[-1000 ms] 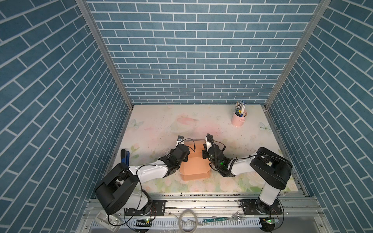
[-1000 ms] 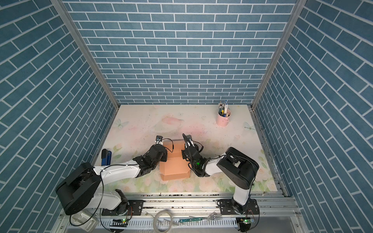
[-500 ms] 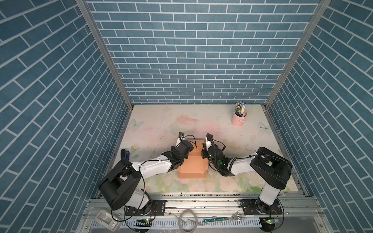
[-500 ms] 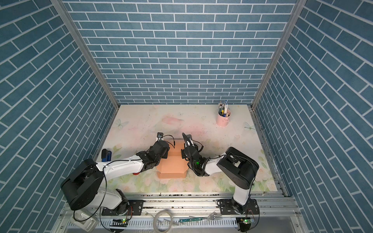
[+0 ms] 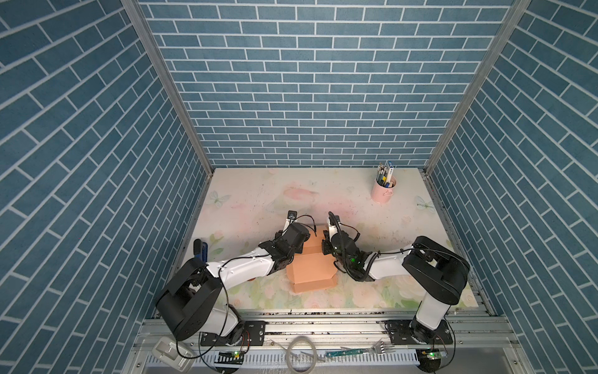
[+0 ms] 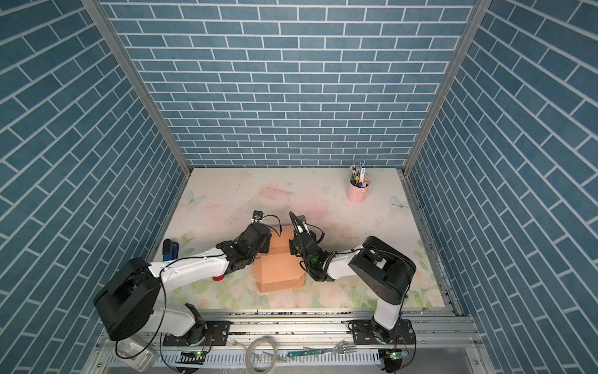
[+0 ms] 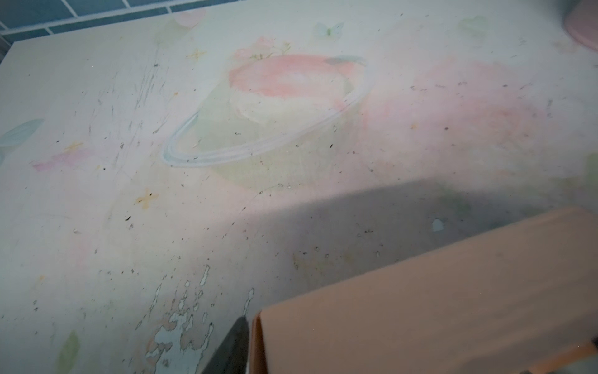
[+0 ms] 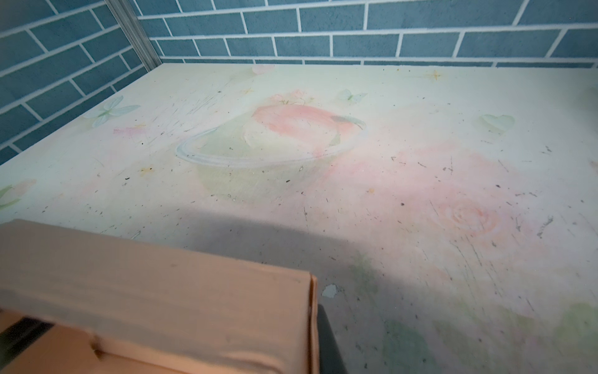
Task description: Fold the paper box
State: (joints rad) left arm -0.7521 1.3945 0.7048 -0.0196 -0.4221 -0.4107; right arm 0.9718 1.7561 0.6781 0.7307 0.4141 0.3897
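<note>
Paper box (image 5: 312, 268): peach-orange cardboard, partly formed, on the near middle of the table between the two arms; near flap folded over, walls at the far end raised.
Far end: in both top views it lies under the two wrists.
Right gripper (image 5: 325, 247): at the box's far right corner, jaws pressed together on the doubled side wall; in the right wrist view one dark finger (image 8: 328, 340) lies flat against the wall's outer face, the other is hidden.
Left gripper (image 5: 305, 244): at the far left corner, jaws spread; one finger (image 7: 233, 346) stands just outside the corner edge.
Table (image 5: 259, 200): pale floral print, scuffed and speckled.
Pink cup (image 5: 382, 192): upright with pens, far right, well apart from the box.
</note>
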